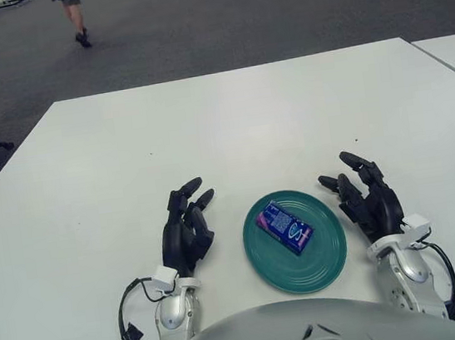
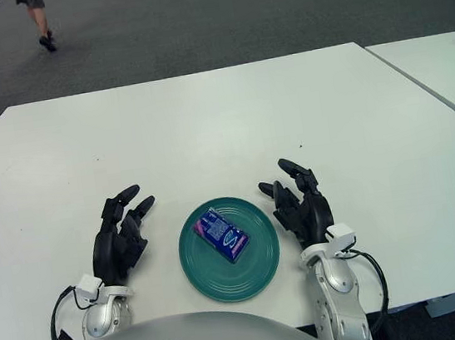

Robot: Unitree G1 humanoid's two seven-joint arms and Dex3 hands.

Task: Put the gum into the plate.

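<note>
The blue gum pack point(image 1: 285, 228) is lying in the green plate point(image 1: 320, 267), flanked by the left hand point(image 1: 185, 231) and right hand point(image 1: 368, 198), both empty with fingers spread; the plate risks being nudged if either hand is swept inward.

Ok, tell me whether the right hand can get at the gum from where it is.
Probably yes: the right hand sits open just right of the plate, and the gum lies uncovered in it with nothing between them.

Blue gum point(image 1: 285, 228), teal plate point(image 1: 324, 265)
</note>
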